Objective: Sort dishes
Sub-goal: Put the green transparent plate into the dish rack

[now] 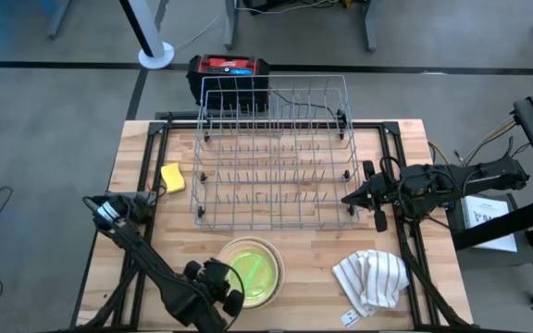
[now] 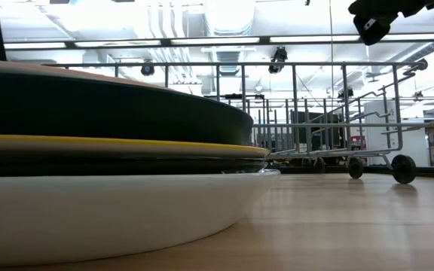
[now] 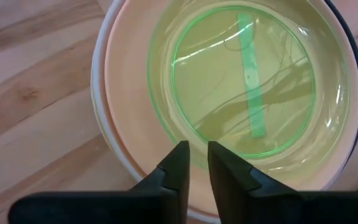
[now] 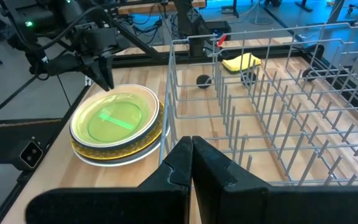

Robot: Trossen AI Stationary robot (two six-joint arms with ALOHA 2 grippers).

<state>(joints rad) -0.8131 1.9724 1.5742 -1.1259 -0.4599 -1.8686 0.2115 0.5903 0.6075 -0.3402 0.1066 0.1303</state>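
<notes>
A stack of round dishes (image 1: 268,252) rests on the wooden table near its front edge. A lime-green translucent plate (image 3: 247,81) lies on top, a peach one (image 3: 129,81) under it, and a white one (image 2: 111,218) at the bottom. My left gripper (image 3: 196,152) hangs over the stack's near-left rim and points steeply down. Its fingers stand a narrow gap apart with nothing between them. My right gripper (image 4: 191,148) is shut and waits in the air by the right side of the wire dish rack (image 1: 276,153).
The wire rack (image 4: 272,106) fills the table's far middle. A yellow sponge (image 1: 173,177) lies left of it. A crumpled white striped towel (image 1: 370,279) lies right of the stack. Bare wood shows between the stack and the rack.
</notes>
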